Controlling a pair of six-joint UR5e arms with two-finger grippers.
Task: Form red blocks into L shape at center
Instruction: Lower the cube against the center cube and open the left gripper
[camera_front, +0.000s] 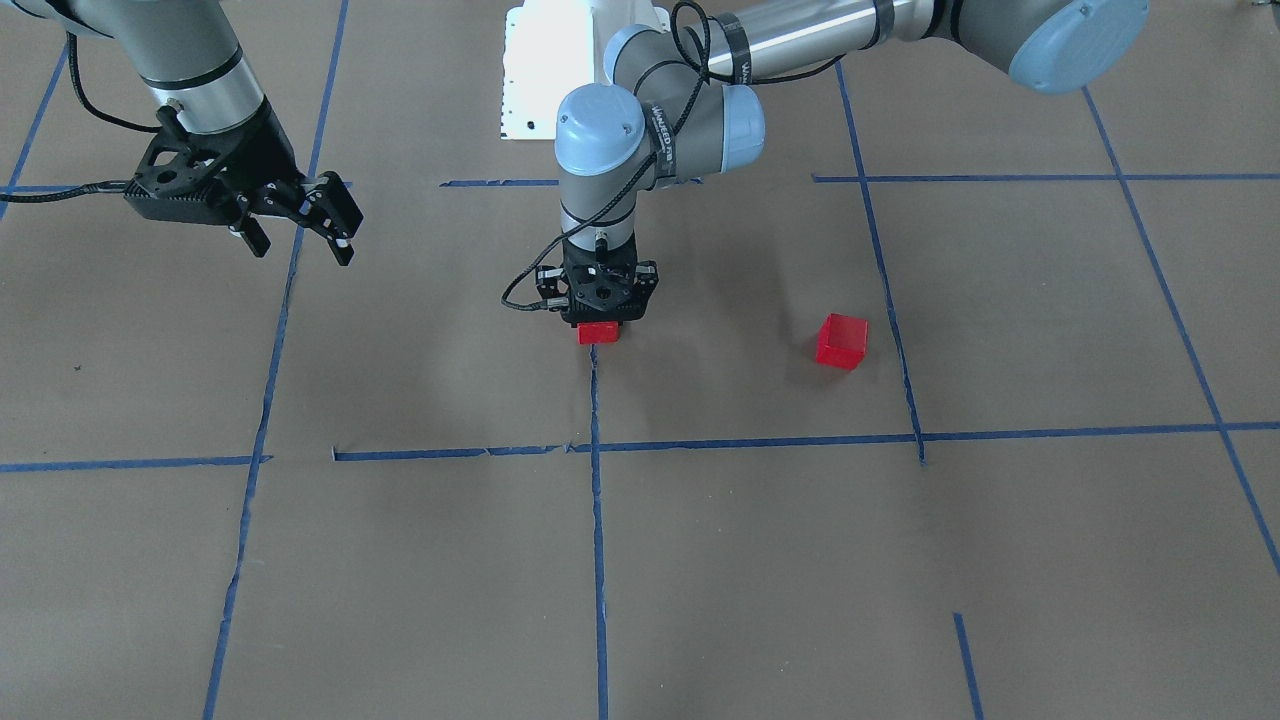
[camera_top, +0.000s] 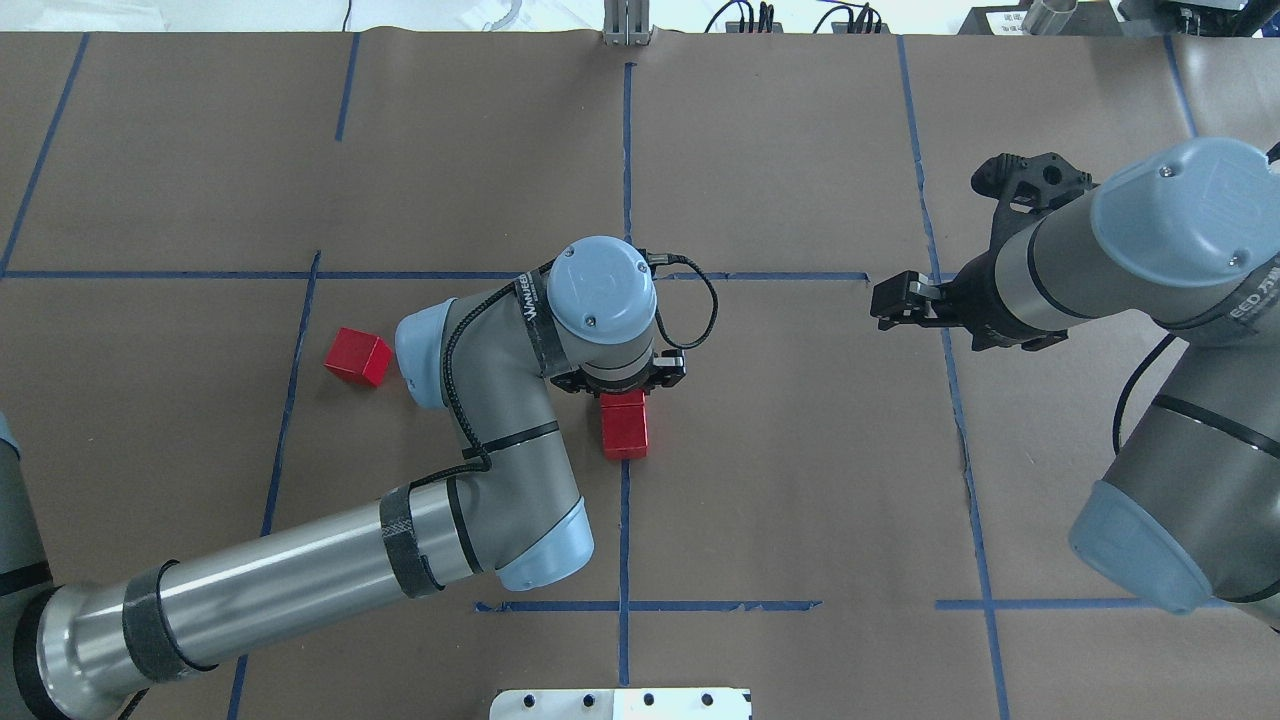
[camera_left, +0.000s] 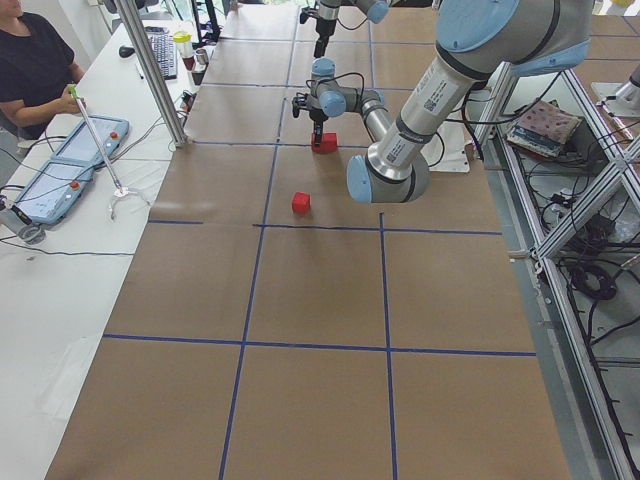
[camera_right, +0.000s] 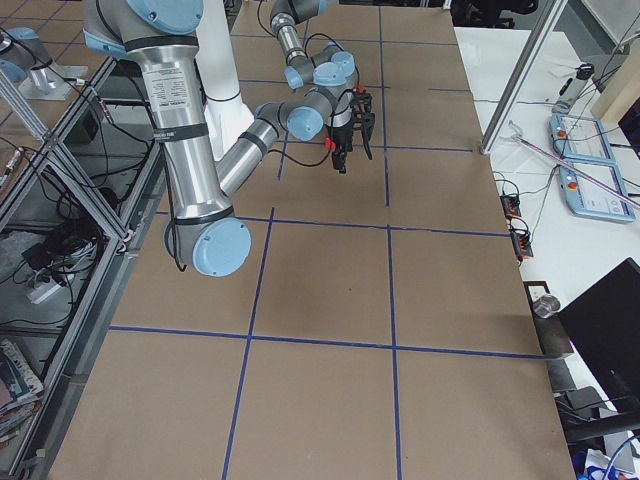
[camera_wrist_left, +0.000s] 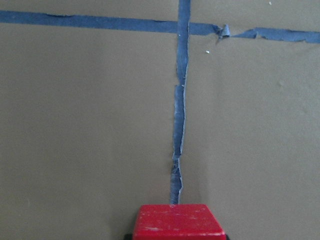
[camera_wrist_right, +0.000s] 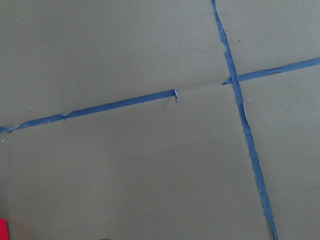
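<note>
The left gripper (camera_front: 599, 320), clamped on a red block (camera_front: 598, 334) at the center line (camera_front: 596, 400), probably should release it and then fetch the loose block (camera_front: 841, 341); the right gripper (camera_front: 300, 218) hangs spread.

A black strap (camera_top: 531, 297) round the left arm (camera_top: 480, 400) reads roughly "WANJEED".

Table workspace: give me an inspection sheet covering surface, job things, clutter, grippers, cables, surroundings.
Surface: brown paper with a blue tape grid, ragged in places.
Job's things: centre red block on the middle tape line; loose red block apart, on the robot's left; a third is not clearly seen.
Clutter: nothing seen.
Grippers: left gripper down on the centre red block, fingers at its sides; right gripper open, empty, raised.
Cables: black cable looped at the left wrist.
Surroundings: seated person at a side table.
</note>
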